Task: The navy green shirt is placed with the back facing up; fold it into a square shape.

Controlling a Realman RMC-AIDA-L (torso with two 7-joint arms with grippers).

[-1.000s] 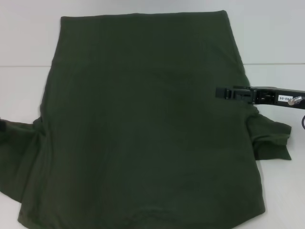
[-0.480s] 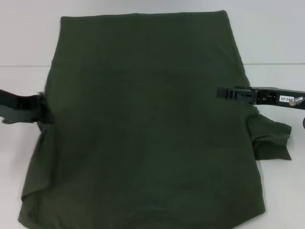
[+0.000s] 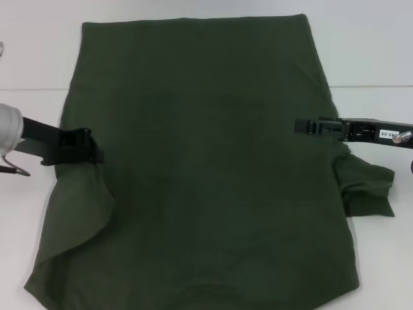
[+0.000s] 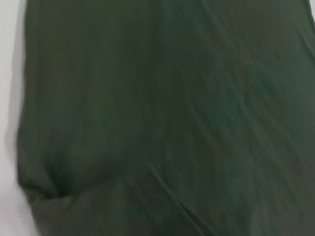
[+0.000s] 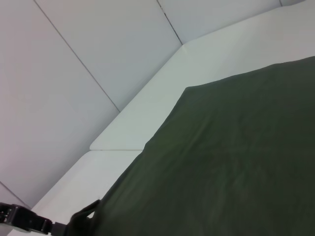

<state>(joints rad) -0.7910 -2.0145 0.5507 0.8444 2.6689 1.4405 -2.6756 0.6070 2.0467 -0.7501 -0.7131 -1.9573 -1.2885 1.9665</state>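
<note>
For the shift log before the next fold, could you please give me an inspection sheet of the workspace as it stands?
Surface: white table, bare around the cloth.
Job's things: navy green shirt spread flat, plain side up; left sleeve lifted and folded in over the body; right sleeve out to the side, rumpled.
Clutter: nothing seen.
Grippers: left gripper at the shirt's left edge, shut on the sleeve cloth; right gripper low over the shirt's right edge.
Cables: thin dark cable under the left arm.
Surroundings: white panelled wall behind the table.
</note>
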